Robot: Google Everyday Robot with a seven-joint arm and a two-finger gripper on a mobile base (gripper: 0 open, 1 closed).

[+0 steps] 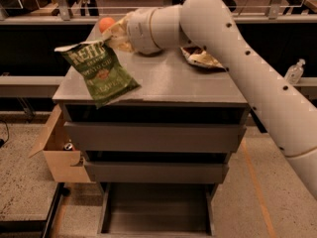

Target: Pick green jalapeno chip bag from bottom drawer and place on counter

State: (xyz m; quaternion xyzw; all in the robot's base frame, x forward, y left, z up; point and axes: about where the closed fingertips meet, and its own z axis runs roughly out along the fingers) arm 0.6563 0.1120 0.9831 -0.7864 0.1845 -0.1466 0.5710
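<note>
My gripper (110,37) is shut on the top edge of the green jalapeno chip bag (100,72) and holds it hanging over the front left corner of the counter (168,81). The bag's lower end reaches down near the counter's front edge. The bottom drawer (156,213) is pulled out below, with a dark bare floor. My white arm (237,48) crosses over the counter from the right.
A larger brown-and-cream chip bag (200,57) lies at the counter's back right, partly behind my arm. An orange ball (106,24) sits at the back left. A cardboard box (59,150) stands on the floor to the left of the cabinet.
</note>
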